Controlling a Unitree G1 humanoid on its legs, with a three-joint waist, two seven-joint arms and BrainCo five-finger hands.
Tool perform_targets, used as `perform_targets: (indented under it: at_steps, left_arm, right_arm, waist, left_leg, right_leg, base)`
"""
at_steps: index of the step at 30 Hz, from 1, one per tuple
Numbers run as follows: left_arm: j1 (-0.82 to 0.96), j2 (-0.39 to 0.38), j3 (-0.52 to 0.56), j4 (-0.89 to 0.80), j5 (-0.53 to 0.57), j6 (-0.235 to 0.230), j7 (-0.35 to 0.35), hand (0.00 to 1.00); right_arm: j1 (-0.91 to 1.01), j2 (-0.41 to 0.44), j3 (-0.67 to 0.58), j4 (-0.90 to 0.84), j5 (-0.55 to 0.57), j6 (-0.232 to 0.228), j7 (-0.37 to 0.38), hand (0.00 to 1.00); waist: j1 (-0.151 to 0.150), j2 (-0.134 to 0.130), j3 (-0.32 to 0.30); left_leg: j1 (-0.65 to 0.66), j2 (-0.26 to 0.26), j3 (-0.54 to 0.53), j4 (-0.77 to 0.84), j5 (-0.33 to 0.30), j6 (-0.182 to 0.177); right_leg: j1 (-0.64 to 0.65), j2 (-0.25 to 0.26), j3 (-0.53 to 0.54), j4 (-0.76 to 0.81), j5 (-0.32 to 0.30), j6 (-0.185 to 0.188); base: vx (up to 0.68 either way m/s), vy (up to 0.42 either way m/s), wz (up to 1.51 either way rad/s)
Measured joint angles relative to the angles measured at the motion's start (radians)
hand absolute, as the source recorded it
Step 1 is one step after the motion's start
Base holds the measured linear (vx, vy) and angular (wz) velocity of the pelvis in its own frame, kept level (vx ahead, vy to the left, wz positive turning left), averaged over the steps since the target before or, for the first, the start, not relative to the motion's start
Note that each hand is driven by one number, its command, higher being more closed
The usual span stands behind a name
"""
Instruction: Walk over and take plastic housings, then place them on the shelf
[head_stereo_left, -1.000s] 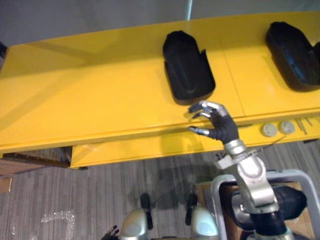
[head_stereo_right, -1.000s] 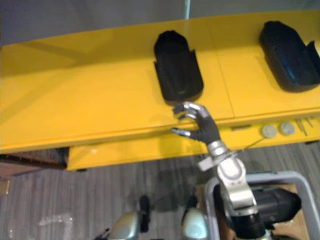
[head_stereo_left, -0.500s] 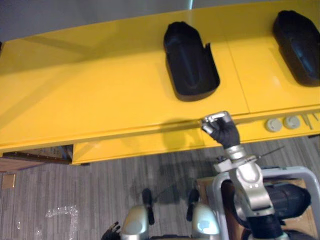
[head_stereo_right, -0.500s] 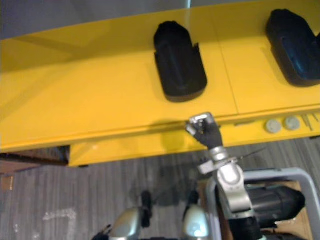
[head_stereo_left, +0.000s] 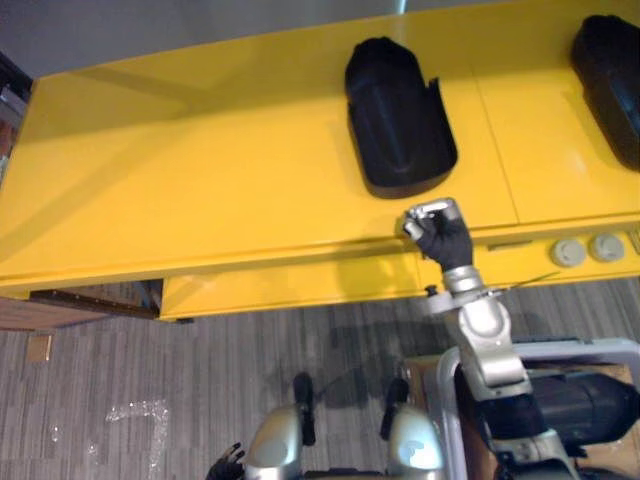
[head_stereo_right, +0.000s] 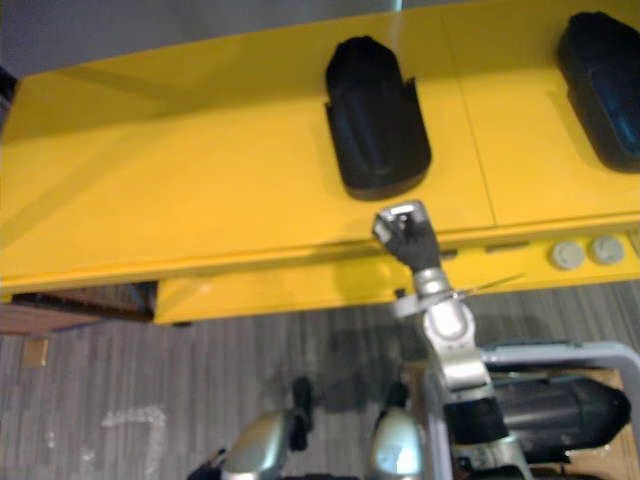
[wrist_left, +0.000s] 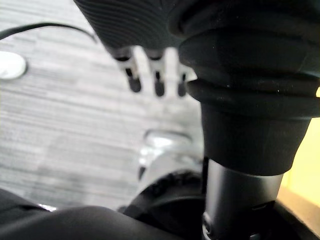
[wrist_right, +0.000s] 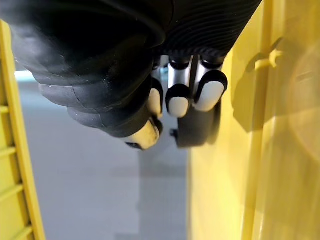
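The right robot hand sits at the front edge of the yellow bench, fingers curled into a fist round nothing. The nearest black plastic housing lies on the bench just beyond it at 11 o'clock, so I judge the placing step to be in hand: the fingers must stay curled and push forward against the housing's near rim. The left robot hand dangles with straight, empty fingers over the floor, a second housing at 2 o'clock is cut off, and the small grey discs on the lower ledge are too small to identify.
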Motion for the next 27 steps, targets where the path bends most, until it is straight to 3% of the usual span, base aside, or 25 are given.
perform_targets:
  at_steps: [4, 12, 27]
  left_arm:
    - [0.000, 0.000, 0.000, -0.007, 0.001, 0.010, -0.004, 0.00]
    - [0.001, -0.007, -0.004, -0.016, 0.002, 0.038, -0.003, 0.00]
    - [0.001, -0.009, -0.013, -0.025, 0.007, 0.040, 0.016, 0.00]
  right_arm:
    - [-0.051, 0.008, 0.001, 0.037, -0.001, 0.009, 0.000, 1.00]
    - [-0.091, 0.006, 0.000, 0.137, -0.002, 0.076, -0.002, 1.00]
    - [-0.221, 0.003, -0.004, 0.305, -0.003, 0.066, -0.031, 1.00]
  waist:
    - [0.005, 0.003, -0.001]
    - [0.019, 0.025, -0.015]
    - [0.027, 0.035, -0.024]
  left_leg:
    - [0.001, 0.000, 0.000, 0.003, 0.002, 0.000]
    - [0.014, -0.001, -0.003, -0.010, 0.019, -0.001]
    - [0.035, -0.018, -0.019, -0.072, 0.060, 0.002]
  right_leg:
    - [0.000, -0.001, 0.000, 0.003, 0.000, 0.000]
    - [0.005, -0.004, -0.002, 0.013, 0.000, 0.000]
    - [0.018, -0.020, -0.023, 0.013, 0.004, 0.006]
  base:
    - [0.00, 0.000, 0.00]
    - [-0.01, -0.002, 0.00]
    - [-0.02, -0.002, 0.04]
